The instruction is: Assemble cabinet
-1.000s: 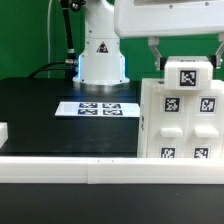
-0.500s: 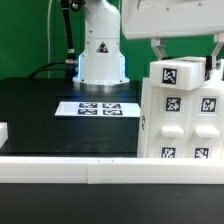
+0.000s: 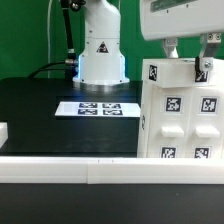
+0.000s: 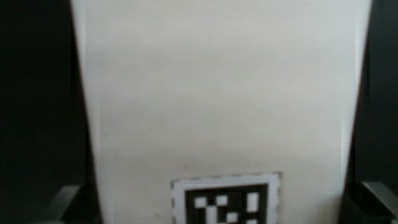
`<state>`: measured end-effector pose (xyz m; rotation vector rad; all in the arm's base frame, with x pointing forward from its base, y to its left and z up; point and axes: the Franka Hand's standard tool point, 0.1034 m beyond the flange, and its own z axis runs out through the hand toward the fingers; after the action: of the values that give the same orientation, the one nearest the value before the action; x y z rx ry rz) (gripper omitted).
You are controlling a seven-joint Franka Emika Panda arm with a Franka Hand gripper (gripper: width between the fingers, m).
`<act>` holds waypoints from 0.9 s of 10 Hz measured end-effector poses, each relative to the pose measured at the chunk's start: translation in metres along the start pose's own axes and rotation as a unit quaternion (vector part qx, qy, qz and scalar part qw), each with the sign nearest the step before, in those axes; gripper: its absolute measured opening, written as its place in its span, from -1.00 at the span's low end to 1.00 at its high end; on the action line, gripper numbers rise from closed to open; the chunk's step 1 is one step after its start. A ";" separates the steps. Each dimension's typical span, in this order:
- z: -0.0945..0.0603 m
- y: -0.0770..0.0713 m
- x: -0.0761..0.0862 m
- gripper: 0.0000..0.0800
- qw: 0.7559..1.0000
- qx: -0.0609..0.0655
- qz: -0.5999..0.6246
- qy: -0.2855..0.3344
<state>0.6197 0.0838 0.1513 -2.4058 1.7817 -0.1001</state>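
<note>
The cabinet box (image 3: pixel 180 125), large, white and tagged, stands at the exterior view's right. My gripper (image 3: pixel 188 56) is right above it, shut on a flat white tagged panel (image 3: pixel 172 72) that sits at the box's top edge. One tag on the panel faces the exterior view's left. In the wrist view the panel (image 4: pixel 214 90) fills the space between my fingers (image 4: pixel 64 202), with a tag near my gripper (image 4: pixel 221 206). I cannot tell whether the panel touches the box.
The marker board (image 3: pixel 98 108) lies on the black table in front of the robot base (image 3: pixel 100 55). A white rail (image 3: pixel 70 168) runs along the front edge. A small white block (image 3: pixel 3 130) sits at the exterior view's far left.
My gripper has stayed in place with the panel. The panel has turned, so its tag now shows at its left side.
</note>
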 end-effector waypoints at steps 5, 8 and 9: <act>0.000 0.000 0.001 0.40 0.989 0.003 0.148 -0.018; 0.001 0.000 -0.003 0.90 0.987 0.004 0.158 -0.024; 0.002 0.000 -0.003 0.90 0.987 0.004 0.157 -0.024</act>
<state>0.6194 0.0867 0.1499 -2.0712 2.1044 -0.0133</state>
